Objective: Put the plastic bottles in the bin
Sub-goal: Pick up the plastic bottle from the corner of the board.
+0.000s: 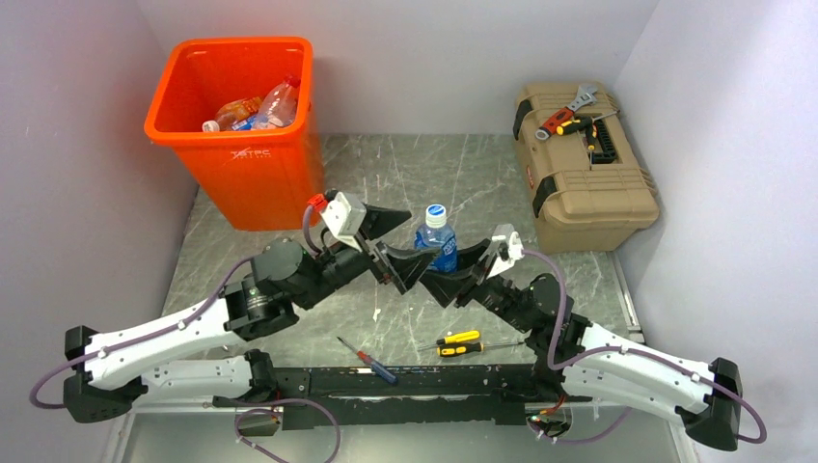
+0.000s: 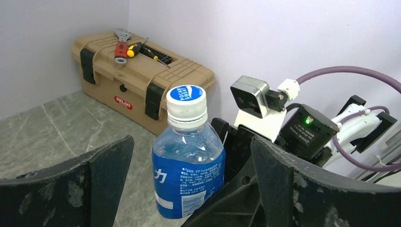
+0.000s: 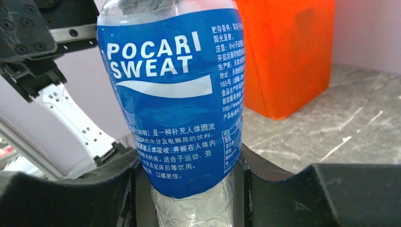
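Right gripper (image 3: 188, 189) pinches upright Pocari Sweat bottle (image 3: 175, 94); left gripper (image 1: 403, 268) spread, facing it; we log orange bin (image 1: 256, 178) far-left

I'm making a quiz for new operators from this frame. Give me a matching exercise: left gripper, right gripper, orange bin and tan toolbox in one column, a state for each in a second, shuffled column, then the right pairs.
Column one
1. left gripper
2. right gripper
3. orange bin
4. tan toolbox

Column two
A. tools lie on its lid
B. shut on the blue-labelled bottle
C. holds several bottles
D. jaws wide open

Pairs: 1-D, 2-B, 3-C, 4-A
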Tool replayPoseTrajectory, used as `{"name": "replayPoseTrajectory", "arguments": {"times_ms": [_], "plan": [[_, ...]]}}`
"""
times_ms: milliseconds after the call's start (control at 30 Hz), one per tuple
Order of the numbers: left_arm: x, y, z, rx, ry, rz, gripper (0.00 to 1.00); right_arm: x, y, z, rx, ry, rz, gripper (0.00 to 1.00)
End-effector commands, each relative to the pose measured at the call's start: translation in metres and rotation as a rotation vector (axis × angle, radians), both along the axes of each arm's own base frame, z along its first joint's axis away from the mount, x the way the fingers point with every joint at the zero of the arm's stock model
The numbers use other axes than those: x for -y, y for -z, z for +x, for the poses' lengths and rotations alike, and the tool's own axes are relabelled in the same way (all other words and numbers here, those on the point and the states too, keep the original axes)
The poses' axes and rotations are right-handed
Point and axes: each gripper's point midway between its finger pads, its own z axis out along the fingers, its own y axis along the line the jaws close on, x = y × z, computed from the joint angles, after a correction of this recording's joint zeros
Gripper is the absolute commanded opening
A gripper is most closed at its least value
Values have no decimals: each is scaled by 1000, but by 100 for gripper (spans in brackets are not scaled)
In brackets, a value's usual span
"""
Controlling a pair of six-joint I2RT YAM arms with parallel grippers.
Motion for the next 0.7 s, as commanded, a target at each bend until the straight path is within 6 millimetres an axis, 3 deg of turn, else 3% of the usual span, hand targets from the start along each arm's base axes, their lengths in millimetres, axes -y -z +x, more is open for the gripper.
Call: {"name": "replayPoseTrajectory", "arguments": {"times_ms": [0,167,333,533,667], "plan": [[1,-36,2,11,-9,-71,97,7,-43,-1,72,24,174,25],[13,-36,8,2,-18,-45,85,-2,-40,0,73,30,163,25],[25,-17,10,-54,0,40,99,-4,-43,4,88,63,144,27],[24,9,16,-113,-41,102,99,-1,-47,7,101,86,146,27],[16,24,24,-151,-100,144,87,-1,-47,6,105,86,140,28]]}}
